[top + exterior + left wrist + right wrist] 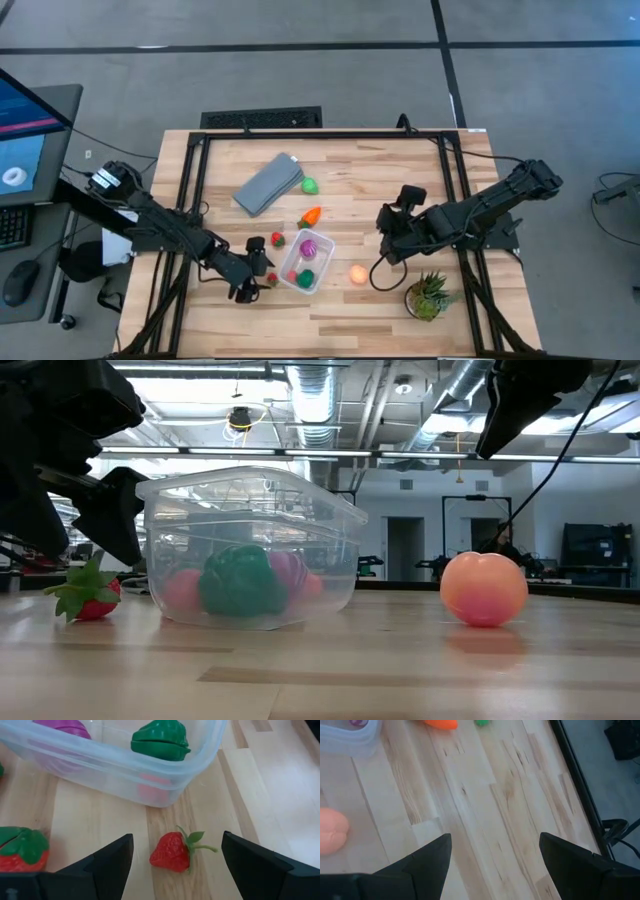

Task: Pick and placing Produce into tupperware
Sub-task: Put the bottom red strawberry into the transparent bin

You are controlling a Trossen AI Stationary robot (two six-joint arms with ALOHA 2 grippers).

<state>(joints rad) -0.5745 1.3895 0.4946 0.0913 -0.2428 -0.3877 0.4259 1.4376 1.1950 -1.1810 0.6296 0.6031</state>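
Note:
The clear tupperware (322, 262) stands mid-table and holds a purple piece (309, 245), a dark green piece (161, 740) and a reddish one (183, 588). My left gripper (177, 836) is open, low at the tupperware's left, its fingers standing either side of a red strawberry (172, 852) that lies on the wood untouched. A second strawberry (278, 239) lies nearby. The orange carrot (311, 215) and a light green piece (309, 185) lie farther back. The toy peach (358, 273) rests right of the tupperware. My right gripper (388, 250) hovers open over bare wood (495, 836).
A folded grey cloth (268, 183) lies at the back left of the tabletop. A spiky potted plant (430, 297) stands near the front right. A black frame (320, 137) rims the table. Bare wood stretches between the carrot and the right arm.

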